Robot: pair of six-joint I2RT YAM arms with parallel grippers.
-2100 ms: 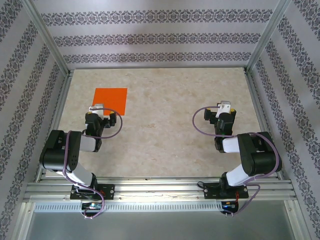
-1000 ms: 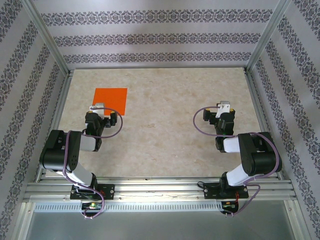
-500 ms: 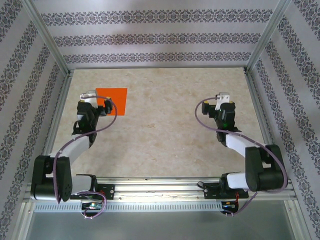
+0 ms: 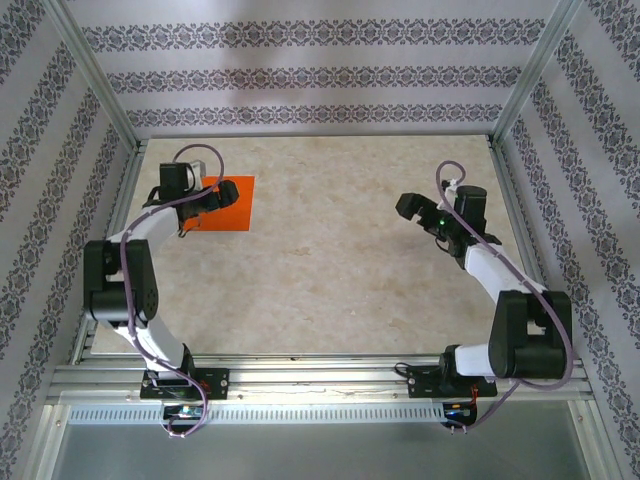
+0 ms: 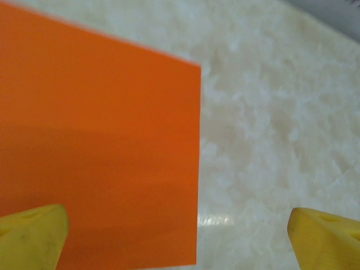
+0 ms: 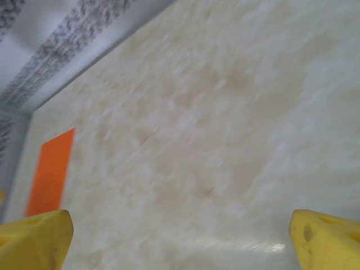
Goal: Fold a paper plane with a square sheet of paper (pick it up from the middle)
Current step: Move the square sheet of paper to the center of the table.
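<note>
Left gripper [image 5: 180, 239] moves well above the square sheet of paper [image 4: 238, 208], its yellow fingertips [image 5: 31, 236] spread as wide as they go and holding nothing. From the left wrist view we see one fingertip over the orange paper and the other over bare table [image 4: 330, 270], so the jaws straddle one edge of the sheet rather than its middle. The sheet lies flat and unfolded at the far left of the table, near the frame [image 4: 122, 230]. Right gripper [image 4: 408, 207] is well apart on the right side, equally wide open and empty, pointing across the table toward the sheet.

We judge the main risk to be a pinch at the edge. Thin paper lying flat offers the fingers no lip, so closing could slide or crumple it. A push could also skate the sheet toward the frame, out of easy reach.
</note>
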